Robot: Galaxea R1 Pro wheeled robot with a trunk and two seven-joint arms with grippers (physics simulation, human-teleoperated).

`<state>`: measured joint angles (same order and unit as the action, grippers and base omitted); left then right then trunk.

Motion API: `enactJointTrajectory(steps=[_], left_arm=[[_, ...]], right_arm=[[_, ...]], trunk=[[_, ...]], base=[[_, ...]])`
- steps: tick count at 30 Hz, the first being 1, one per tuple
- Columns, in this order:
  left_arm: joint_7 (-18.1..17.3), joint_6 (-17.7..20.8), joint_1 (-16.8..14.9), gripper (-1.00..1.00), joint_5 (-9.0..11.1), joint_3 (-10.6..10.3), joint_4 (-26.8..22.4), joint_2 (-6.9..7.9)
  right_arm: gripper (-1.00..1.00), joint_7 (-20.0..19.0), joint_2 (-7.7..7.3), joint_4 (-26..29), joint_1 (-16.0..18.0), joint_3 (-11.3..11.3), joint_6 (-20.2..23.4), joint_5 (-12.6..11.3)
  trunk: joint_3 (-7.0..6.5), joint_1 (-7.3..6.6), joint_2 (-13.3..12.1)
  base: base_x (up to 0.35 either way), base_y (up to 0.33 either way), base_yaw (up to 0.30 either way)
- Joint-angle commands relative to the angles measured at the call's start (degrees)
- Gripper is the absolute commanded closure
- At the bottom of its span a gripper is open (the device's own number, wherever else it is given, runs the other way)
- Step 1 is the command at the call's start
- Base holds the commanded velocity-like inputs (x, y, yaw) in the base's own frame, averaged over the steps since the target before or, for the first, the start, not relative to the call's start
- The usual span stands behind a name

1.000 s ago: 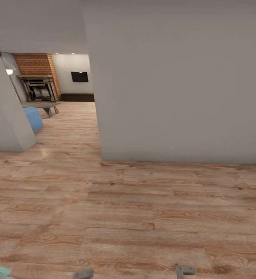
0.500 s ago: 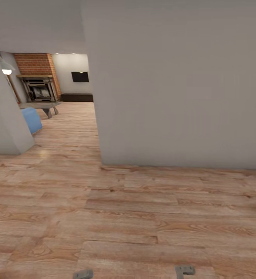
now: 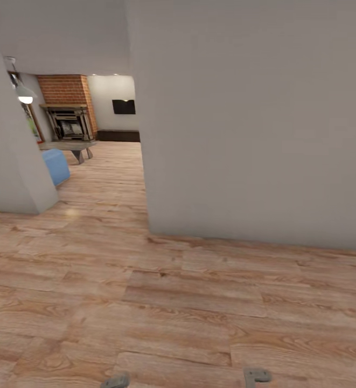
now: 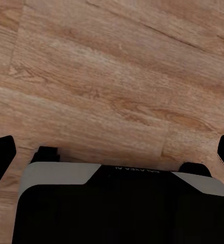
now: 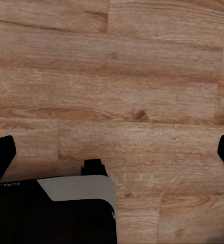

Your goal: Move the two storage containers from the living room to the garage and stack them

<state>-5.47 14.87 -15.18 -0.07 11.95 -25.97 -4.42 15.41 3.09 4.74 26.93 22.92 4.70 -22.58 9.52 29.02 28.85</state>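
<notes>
Head view: wood-plank floor (image 3: pixel 161 302) underfoot, a pale wall (image 3: pixel 253 124) dead ahead taking most of the outlook. Past its left corner a passage opens into the living room: brick fireplace (image 3: pixel 67 113), a low bench (image 3: pixel 70 146) before it, a blue seat (image 3: pixel 55 165), a lamp (image 3: pixel 22 94) high up. A second wall (image 3: pixel 8 161) closes the passage's other side.

No containers visible anywhere; where they sit I cannot tell. Judged step: travelling toward the living room to fetch the first one, nothing carried.

Left gripper (image 4: pixel 112 150) and right gripper (image 5: pixel 114 152), each seen from its wrist, hang over bare planks, fingers (image 4: pixel 1 157) spread wide, nothing between them. Right fingers (image 5: pixel 1 155) likewise.

Next move likely calls for swinging left round the wall corner and rolling down the passage. Hazards: clipping that corner with the base; the blue seat narrows the way on the left.
</notes>
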Motion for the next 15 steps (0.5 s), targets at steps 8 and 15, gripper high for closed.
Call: enactJointTrajectory(steps=[8, 15], left_arm=[[-0.3, 0.4, 0.0, -1.00, 0.0, 0.4, -0.1, -0.07], [-0.3, 0.4, 0.0, -1.00, 0.0, 0.4, -0.1, -0.06]], right_arm=[[-1.00, 0.3, -0.01, 0.1, 0.1, 0.5, 0.4, -0.4], [-1.00, 0.3, -0.01, 0.1, 0.0, 0.5, 0.4, -0.4]], trunk=[[0.10, 0.06, 0.1], [0.10, 0.06, 0.1]], base=[[0.333, 0.000, 0.003], [0.333, 0.000, 0.008]])
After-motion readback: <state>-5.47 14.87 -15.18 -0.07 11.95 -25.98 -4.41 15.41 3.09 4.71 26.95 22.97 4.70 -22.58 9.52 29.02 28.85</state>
